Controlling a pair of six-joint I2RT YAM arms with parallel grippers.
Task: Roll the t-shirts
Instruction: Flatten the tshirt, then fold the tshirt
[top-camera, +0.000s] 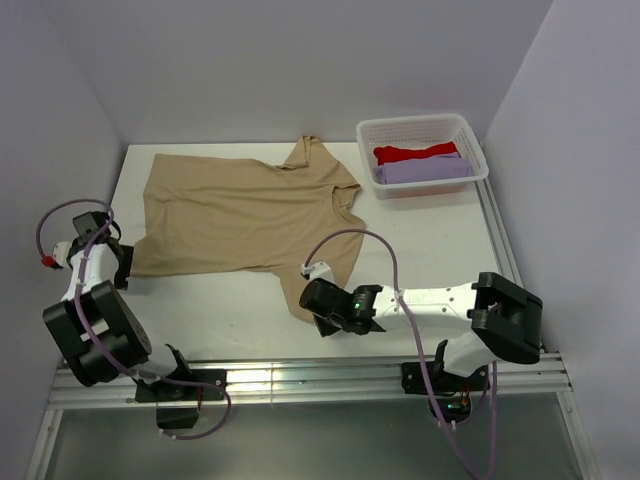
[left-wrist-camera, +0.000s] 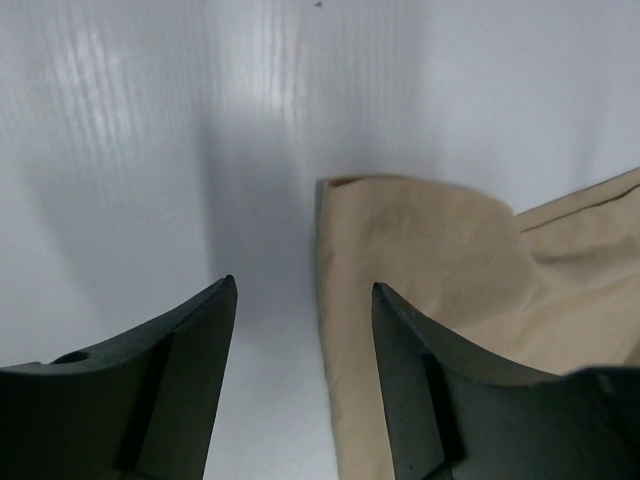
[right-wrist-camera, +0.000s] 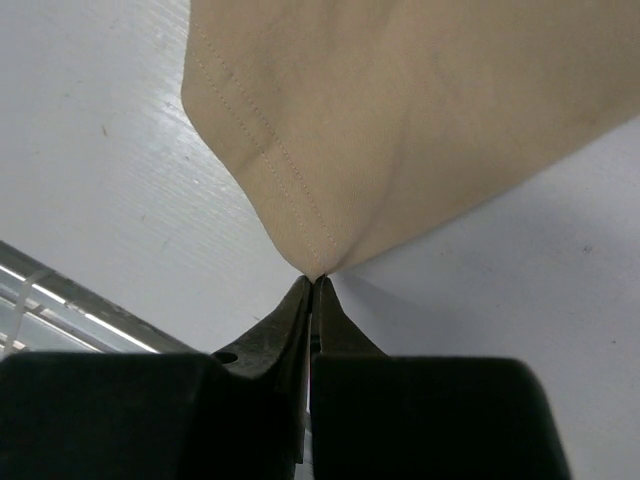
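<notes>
Right gripper (right-wrist-camera: 313, 285): pinched tight on a hemmed corner of the tan t-shirt (top-camera: 240, 215), which lies spread flat beside the basket (top-camera: 420, 122). Left gripper (left-wrist-camera: 300, 290): jaws partly apart, empty, over the corner farthest from the basket. Advisable to seat the cloth fully between the fingers before closing.

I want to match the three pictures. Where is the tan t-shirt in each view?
Top external: the tan t-shirt lies spread across the middle of the white table.
Left wrist: its corner is at centre right, beside the open left gripper.
Right wrist: it fills the top; the right gripper pinches its corner.
Shared landmark: the white table.
</notes>
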